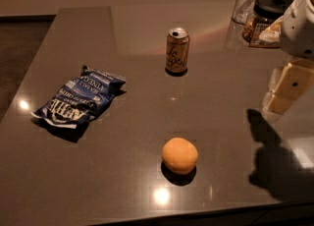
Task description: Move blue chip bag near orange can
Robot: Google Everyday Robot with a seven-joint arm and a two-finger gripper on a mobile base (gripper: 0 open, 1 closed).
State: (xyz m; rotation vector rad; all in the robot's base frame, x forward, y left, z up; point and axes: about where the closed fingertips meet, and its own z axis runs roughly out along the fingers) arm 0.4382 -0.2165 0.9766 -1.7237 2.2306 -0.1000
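Gripper (288, 88), cropped at right edge, state indiscernible, hovers far from blue chip bag (78, 99) and orange can (177, 50).

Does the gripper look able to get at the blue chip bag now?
Probably yes. The gripper hangs at the right edge; the blue chip bag lies flat at the left, with nothing on it. The orange can and the round fruit stand off the path.
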